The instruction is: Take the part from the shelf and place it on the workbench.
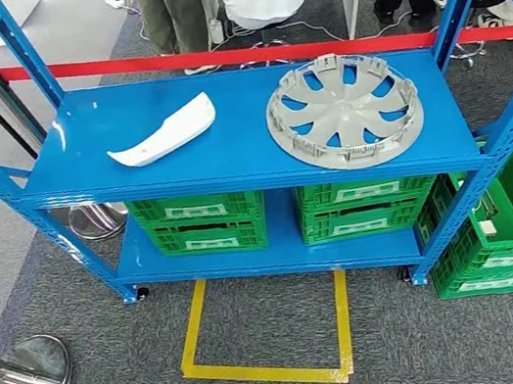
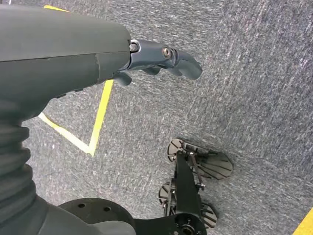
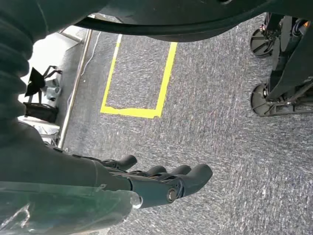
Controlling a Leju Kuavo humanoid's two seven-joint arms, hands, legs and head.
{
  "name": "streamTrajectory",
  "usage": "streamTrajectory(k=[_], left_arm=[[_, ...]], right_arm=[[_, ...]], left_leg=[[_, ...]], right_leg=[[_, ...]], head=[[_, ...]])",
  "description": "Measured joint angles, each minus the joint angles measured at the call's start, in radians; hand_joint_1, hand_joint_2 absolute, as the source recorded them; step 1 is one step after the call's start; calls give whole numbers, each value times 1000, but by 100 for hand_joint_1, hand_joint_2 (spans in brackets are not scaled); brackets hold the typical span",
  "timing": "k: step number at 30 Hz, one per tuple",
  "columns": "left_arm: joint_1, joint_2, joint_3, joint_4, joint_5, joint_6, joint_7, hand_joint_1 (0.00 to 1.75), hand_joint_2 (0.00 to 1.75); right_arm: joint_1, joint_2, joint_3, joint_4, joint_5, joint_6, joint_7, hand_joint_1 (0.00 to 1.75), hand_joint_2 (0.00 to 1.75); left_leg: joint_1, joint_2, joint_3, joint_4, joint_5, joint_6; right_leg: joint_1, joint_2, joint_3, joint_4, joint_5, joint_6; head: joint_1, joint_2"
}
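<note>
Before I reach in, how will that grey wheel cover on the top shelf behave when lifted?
The grey wheel cover looks like thin moulded plastic, so probably light and slightly flexible. It lies flat on the smooth blue shelf, so it may slide if pushed. The rim clips could snag fingers.

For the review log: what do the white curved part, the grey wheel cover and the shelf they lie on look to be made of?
White curved part: likely moulded plastic, smooth and slightly glossy, with thin edges. Grey wheel cover: probably plastic with a matte silver-grey finish; moulded spokes and clip tabs line its rim. Shelf: seemingly painted steel, glossy blue, with perforated uprights and light reflections on its top.
</note>
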Motion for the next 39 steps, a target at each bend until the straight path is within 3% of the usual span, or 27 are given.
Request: streamTrajectory(k=[19, 22, 23, 26, 30, 39], left_arm=[[0, 0, 0, 0, 0, 0, 0, 0, 175], [-5, -1, 4, 0, -7, 0, 0, 0, 44], [-7, -2, 9, 0, -16, 0, 0, 0, 0], [-16, -4, 37, 0, -57, 4, -4, 0, 0], [-28, -8, 89, 0, -112, 8, -15, 0, 175], [-58, -28, 234, 15, -237, 26, -40, 0, 175]], right_arm=[[0, 0, 0, 0, 0, 0, 0, 0, 175], [-5, 0, -1, 0, 13, 0, 0, 0, 44], [-7, 0, -10, 0, 28, 0, 0, 0, 44], [-16, 4, -61, 1, 90, 0, -2, 0, 175], [-29, 12, -134, 4, 183, 0, -7, 0, 175], [-63, 37, -317, 26, 396, 1, -17, 0, 175]], left_leg=[[0, 0, 0, 0, 0, 0], [0, 0, 0, 0, 0, 0], [0, 0, 0, 0, 0, 0], [0, 0, 0, 0, 0, 0], [0, 0, 0, 0, 0, 0], [-1, 0, 0, 0, 0, 0]], right_leg=[[0, 0, 0, 0, 0, 0], [0, 0, 0, 0, 0, 0], [0, 0, 0, 0, 0, 0], [0, 0, 0, 0, 0, 0], [0, 0, 0, 0, 0, 0], [0, 0, 0, 0, 0, 0]], head=[[0, 0], [0, 0], [0, 0], [0, 0], [0, 0], [0, 0]])
